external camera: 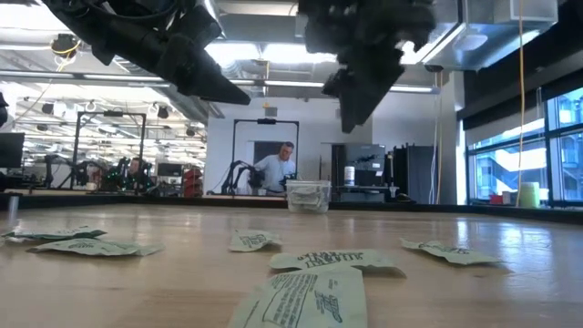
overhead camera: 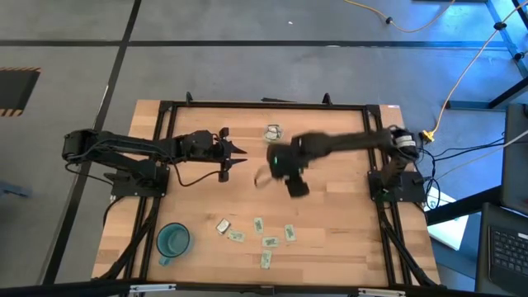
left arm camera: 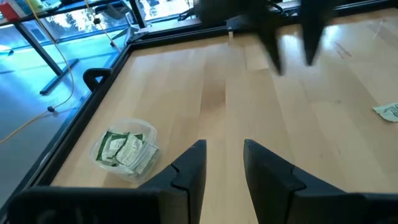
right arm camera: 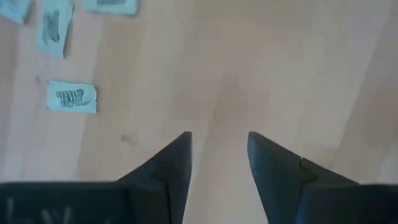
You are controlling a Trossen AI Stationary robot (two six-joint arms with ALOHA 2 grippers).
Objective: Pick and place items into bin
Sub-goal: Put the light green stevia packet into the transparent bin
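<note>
The bin (overhead camera: pixel 273 132) is a small clear container that stands on the far middle of the table, with several pale green and white packets inside (left arm camera: pixel 124 149). Several more items lie flat near the table's front edge (overhead camera: pixel 258 224), (overhead camera: pixel 271 242), (overhead camera: pixel 223 224). My right gripper (overhead camera: pixel 295 186) hangs open over bare wood at mid-table, between the bin and the loose packets, pointing steeply down (right arm camera: pixel 217 134); nothing is between its fingers. My left gripper (overhead camera: pixel 239 155) waits open to the left of the bin, above the table (left arm camera: pixel 224 144).
A teal cup (overhead camera: pixel 173 241) stands at the front left. A black frame (overhead camera: pixel 247 106) runs around the table. Bare wood lies between the bin and the packets. People and equipment show in the room beyond the table's far edge (external camera: pixel 278 169).
</note>
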